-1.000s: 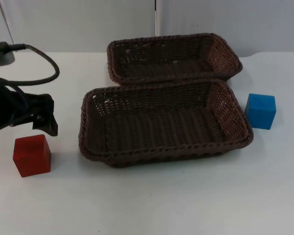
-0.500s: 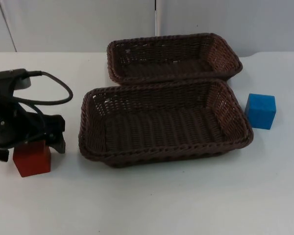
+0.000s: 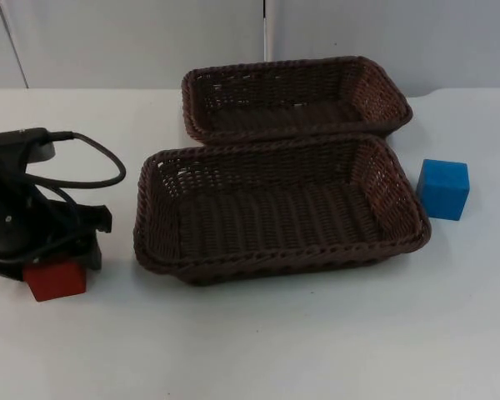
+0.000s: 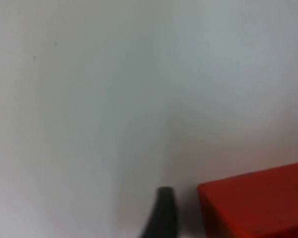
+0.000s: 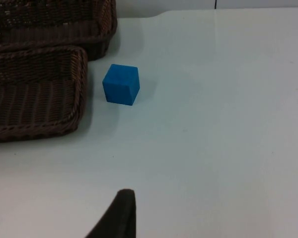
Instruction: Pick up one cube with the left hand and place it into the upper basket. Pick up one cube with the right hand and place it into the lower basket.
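Note:
The red cube (image 3: 57,281) sits on the white table at the left, its upper part hidden under my left gripper (image 3: 43,254). That gripper is low over the cube and open, its jaws either side of it. In the left wrist view one black fingertip (image 4: 163,210) stands just beside the red cube (image 4: 256,201), a thin gap between them. The blue cube (image 3: 442,188) rests right of the lower basket (image 3: 154,250). The upper basket (image 3: 192,117) lies behind it. My right gripper (image 5: 120,215) waits above bare table, well away from the blue cube (image 5: 121,84).
Both brown wicker baskets hold nothing and touch along their long sides. The lower basket's left rim is close to my left gripper. White table stretches in front of the baskets; the grey partition wall (image 3: 133,42) closes the far side.
My left gripper has come forward and down over the red cube, covering more of its top than before. The baskets and the blue cube have stayed where they were.

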